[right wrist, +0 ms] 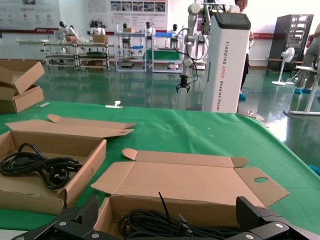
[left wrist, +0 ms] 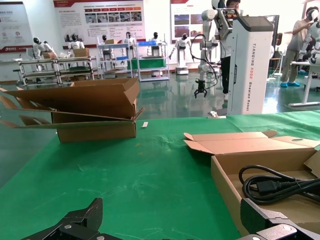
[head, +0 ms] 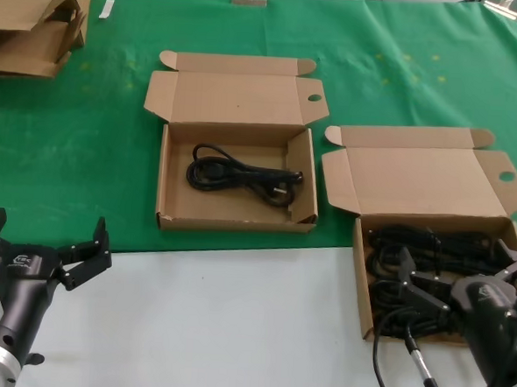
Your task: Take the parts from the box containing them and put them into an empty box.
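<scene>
The source box (head: 359,279) stands at the right, lid open, holding several coiled black power cords (head: 413,245). My right gripper (head: 460,274) hovers just above these cords, open and empty; the right wrist view shows the cords (right wrist: 160,225) below the right gripper (right wrist: 167,210). The receiving box (head: 167,175) in the middle is open and holds one black cord (head: 242,177), which also shows in the left wrist view (left wrist: 272,186). My left gripper (head: 47,233) is open and empty at the front left, away from both boxes; in its own view (left wrist: 172,215) it is over green cloth.
Open cardboard boxes (head: 32,22) are stacked at the far left back. A green cloth (head: 86,148) covers the back of the table, with a white surface (head: 233,323) in front. A thin black wire with a metal connector (head: 415,352) hangs by my right gripper.
</scene>
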